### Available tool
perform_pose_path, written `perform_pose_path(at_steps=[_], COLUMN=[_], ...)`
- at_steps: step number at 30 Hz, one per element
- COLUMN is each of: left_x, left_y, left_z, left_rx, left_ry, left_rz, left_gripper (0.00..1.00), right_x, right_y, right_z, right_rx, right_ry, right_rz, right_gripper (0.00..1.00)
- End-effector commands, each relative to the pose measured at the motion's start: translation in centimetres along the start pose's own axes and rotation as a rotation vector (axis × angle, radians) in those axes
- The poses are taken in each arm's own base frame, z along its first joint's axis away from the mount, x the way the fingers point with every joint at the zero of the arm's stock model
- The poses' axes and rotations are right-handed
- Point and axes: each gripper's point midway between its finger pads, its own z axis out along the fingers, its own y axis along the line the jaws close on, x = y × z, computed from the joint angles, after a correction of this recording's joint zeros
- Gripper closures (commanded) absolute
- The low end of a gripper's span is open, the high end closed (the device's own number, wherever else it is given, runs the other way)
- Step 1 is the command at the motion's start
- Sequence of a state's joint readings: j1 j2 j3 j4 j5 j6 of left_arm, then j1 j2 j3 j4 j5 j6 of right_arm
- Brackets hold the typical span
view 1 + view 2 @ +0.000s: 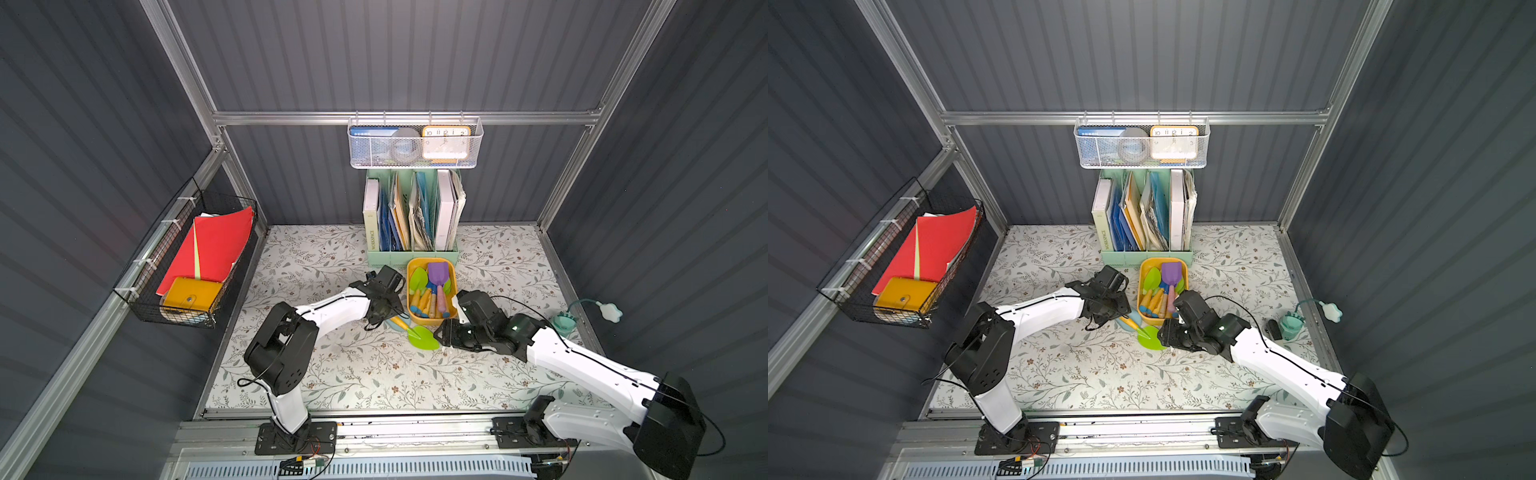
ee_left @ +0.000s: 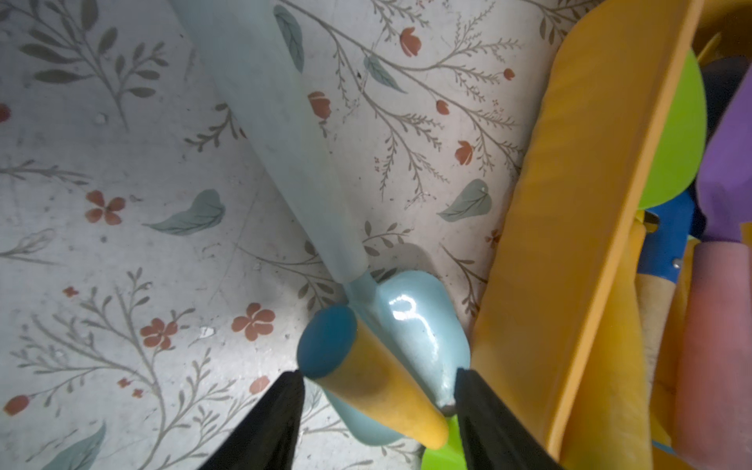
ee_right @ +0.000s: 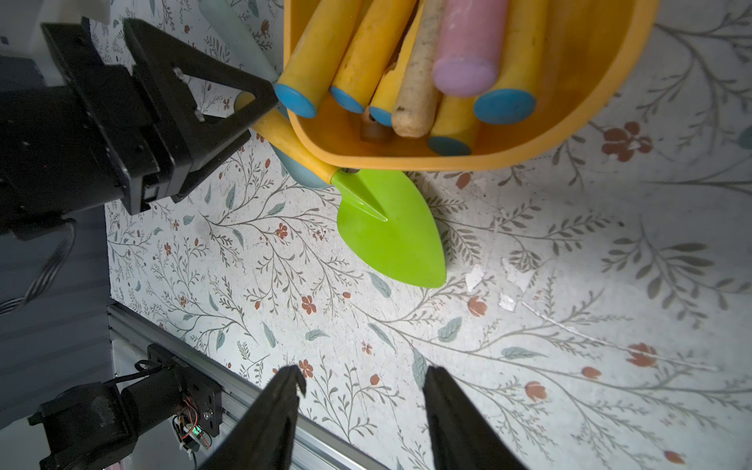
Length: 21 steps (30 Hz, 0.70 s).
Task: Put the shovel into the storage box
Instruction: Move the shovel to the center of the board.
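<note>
A green shovel [image 1: 422, 337] [image 3: 390, 232] with a yellow handle [image 2: 378, 386] lies on the table just in front of the yellow-orange storage box [image 1: 430, 321] [image 1: 1152, 321] [image 3: 447, 162]. Its handle rests across a pale-blue shovel [image 2: 411, 325]. My left gripper [image 1: 390, 318] [image 2: 378, 378] [image 3: 252, 118] is open, with one finger on each side of the handle's blue-capped end. My right gripper [image 1: 437, 335] [image 3: 362, 380] hovers open and empty over bare table, right beside the green blade. Several shovels lie in the box, among them a purple one [image 1: 438, 274].
A mint-green file rack [image 1: 411, 257] stands right behind the box, with a white mesh basket [image 1: 415, 162] hung above it. A black wire basket [image 1: 187, 257] hangs on the left wall. A teal toy [image 1: 565, 324] sits at the table's right edge.
</note>
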<state>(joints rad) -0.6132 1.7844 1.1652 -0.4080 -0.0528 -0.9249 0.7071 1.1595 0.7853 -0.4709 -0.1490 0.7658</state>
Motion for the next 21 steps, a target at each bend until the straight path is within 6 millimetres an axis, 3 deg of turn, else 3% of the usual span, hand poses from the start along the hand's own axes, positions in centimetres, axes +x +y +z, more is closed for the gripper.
perform_pose_path(at_steps=[1,7,21], left_x=[-0.9,-1.0,-1.5], left_y=[0.0,0.7,2.4], left_z=[0.4,1.1,0.3], left_rx=[-0.011,-0.033,-0.061], left_ry=[-0.020,-0.015,-0.028], left_rz=[-0.022,-0.024,-0.032], left_gripper=[0.37,0.43,0.65], right_x=[0.1,0.1,0.1], right_y=[-0.4,-0.5,-0.8], right_z=[0.1,0.1,0.4], right_rx=[0.015,0.018,0.032], right_ry=[-0.008,-0.010,-0.010], right_rz=[-0.001,0.001,0.010], right_gripper=[0.45,0.45,0.45])
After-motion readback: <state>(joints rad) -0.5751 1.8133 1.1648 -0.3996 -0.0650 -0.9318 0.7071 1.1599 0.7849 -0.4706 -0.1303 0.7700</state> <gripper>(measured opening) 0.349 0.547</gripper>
